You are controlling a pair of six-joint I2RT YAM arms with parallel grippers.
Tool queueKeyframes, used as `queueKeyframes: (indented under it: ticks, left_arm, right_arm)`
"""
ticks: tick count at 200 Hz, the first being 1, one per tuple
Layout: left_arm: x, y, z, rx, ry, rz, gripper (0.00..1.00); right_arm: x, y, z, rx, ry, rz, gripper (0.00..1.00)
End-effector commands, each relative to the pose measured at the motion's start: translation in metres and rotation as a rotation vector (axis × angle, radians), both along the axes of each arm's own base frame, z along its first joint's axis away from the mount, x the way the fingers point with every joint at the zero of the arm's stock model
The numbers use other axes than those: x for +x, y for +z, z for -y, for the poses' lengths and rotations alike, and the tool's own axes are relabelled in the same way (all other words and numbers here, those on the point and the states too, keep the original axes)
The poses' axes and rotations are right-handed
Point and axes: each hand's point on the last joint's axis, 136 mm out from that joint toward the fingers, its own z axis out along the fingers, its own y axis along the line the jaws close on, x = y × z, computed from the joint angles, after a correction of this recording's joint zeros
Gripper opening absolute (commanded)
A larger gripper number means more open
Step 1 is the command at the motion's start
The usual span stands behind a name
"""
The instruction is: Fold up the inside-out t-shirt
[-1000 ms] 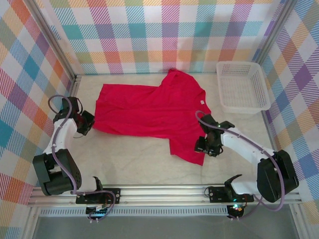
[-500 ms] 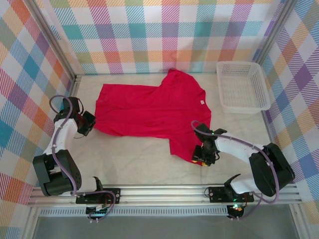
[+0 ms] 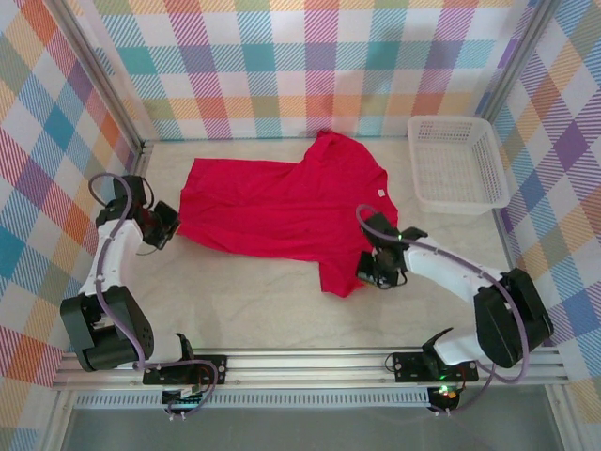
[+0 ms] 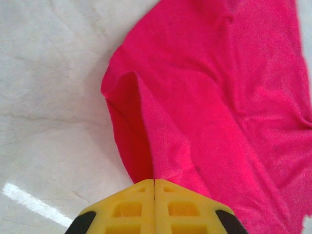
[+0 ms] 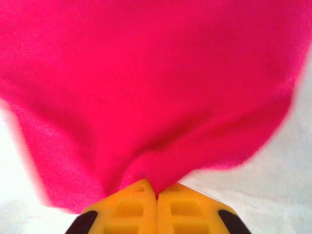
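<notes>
Pinching red t-shirt [image 3: 282, 202]: left hand [image 4: 154, 181], right hand [image 5: 156, 187] | overhead: white basket [image 3: 458, 164]

White mesh basket [image 3: 458, 164] at far right, pale tabletop [image 3: 254, 301]

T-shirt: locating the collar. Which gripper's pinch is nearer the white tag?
The right gripper; the white tag on the t-shirt lies just beyond it, far from the left gripper.

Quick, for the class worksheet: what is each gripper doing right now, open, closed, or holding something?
Left gripper: closed, pinching an edge of the red t-shirt.
Right gripper: closed, pinching the near edge of the red t-shirt.
</notes>
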Motion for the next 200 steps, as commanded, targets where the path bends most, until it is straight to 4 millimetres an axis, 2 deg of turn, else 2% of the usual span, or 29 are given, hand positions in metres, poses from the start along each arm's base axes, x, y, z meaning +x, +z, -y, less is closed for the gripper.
queueKeyframes:
  ticks: [1,23,43,67,97,106,110,124,156,178,191,200]
  left_arm:
    - [0.018,0.062,0.006,0.007,-0.054,0.158,0.0]
    - [0.029,0.117,0.002,0.049,-0.061,0.265,0.0]
    - [0.033,0.172,-0.001,0.103,-0.065,0.368,0.0]
    - [0.029,0.228,-0.005,0.167,-0.055,0.48,0.0]
    - [0.012,0.283,-0.008,0.213,-0.056,0.576,0.0]
    - [0.005,0.301,-0.006,0.227,-0.061,0.607,0.0]
    - [-0.001,0.31,-0.015,0.247,-0.034,0.62,0.0]
    - [-0.02,0.341,-0.024,0.296,0.01,0.68,0.0]
    - [-0.071,0.411,-0.037,0.465,0.151,0.837,0.0]
    - [-0.098,0.444,-0.042,0.557,0.226,0.923,0.0]
    - [-0.102,0.453,-0.045,0.585,0.246,0.942,0.0]
    - [-0.097,0.455,-0.044,0.58,0.233,0.949,0.0]
  right_arm:
    - [0.066,0.099,-0.003,-0.008,0.022,0.353,0.0]
    - [0.11,0.199,-0.005,0.019,0.051,0.613,0.0]
    - [0.125,0.294,0.002,0.037,0.037,0.844,0.0]
    - [0.115,0.39,0.018,0.058,0.005,1.062,0.0]
    - [0.078,0.474,0.037,0.103,-0.002,1.238,0.0]
    - [0.062,0.494,0.046,0.117,-0.007,1.286,0.0]
    - [0.055,0.503,0.049,0.126,-0.009,1.307,0.0]
    - [0.026,0.529,0.063,0.154,-0.015,1.384,0.0]
    - [-0.029,0.565,0.091,0.197,-0.038,1.524,0.0]
    - [-0.043,0.579,0.101,0.18,-0.046,1.578,0.0]
    - [-0.037,0.581,0.103,0.134,-0.054,1.586,0.0]
    - [-0.028,0.58,0.103,0.095,-0.059,1.581,0.0]
